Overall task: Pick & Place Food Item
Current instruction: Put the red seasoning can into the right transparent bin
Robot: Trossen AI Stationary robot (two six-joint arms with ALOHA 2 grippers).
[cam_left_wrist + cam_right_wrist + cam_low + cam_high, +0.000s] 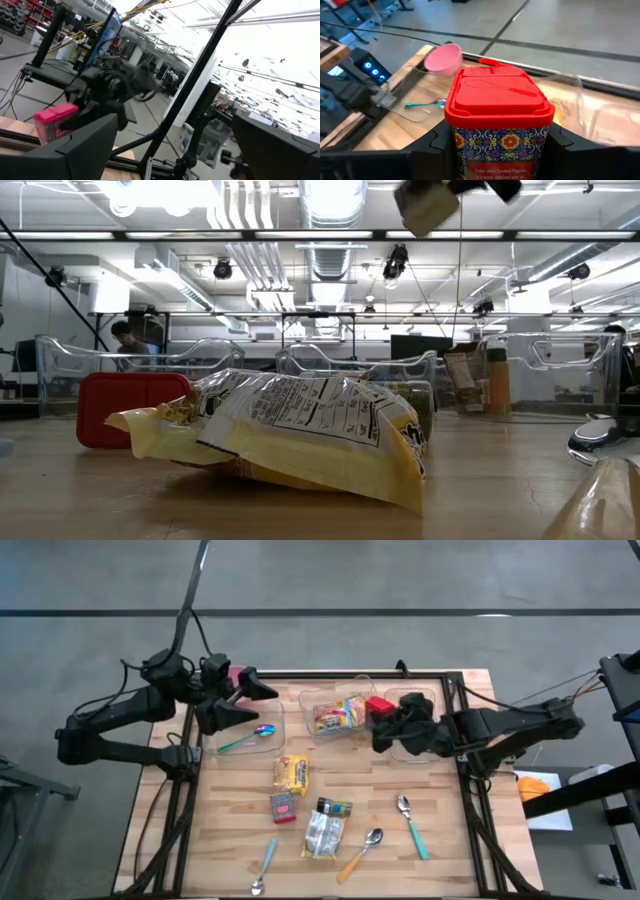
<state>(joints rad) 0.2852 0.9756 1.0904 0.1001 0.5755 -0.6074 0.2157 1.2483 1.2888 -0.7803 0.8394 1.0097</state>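
Observation:
My right gripper (385, 722) is shut on a tin with a red lid (378, 706) and a patterned body (500, 142). It hangs above the far side of the table, between the middle clear container (340, 718) and the right one (422, 700). My left gripper (250, 703) stands open and bare over the far left corner, by a pink bowl (444, 59). In the left wrist view its two fingers (85, 150) stand wide apart, and the right arm with the tin (55, 120) shows beyond them. My right gripper pinches the tin's patterned body (462, 145) just below the red lid, one finger on each of two opposite sides. The fingers come from the table's right side, slanting down. The tin stands upright between them, lid up, lifted clear of the table.
The middle container holds colourful snack bags (338, 716). A teal spoon (250, 738) lies in the left clear container. On the bare wood lie a yellow bag (291, 774), a small red tin (283, 807), a silver-and-yellow bag, a dark-lidded jar (325, 830) and several spoons (410, 825).

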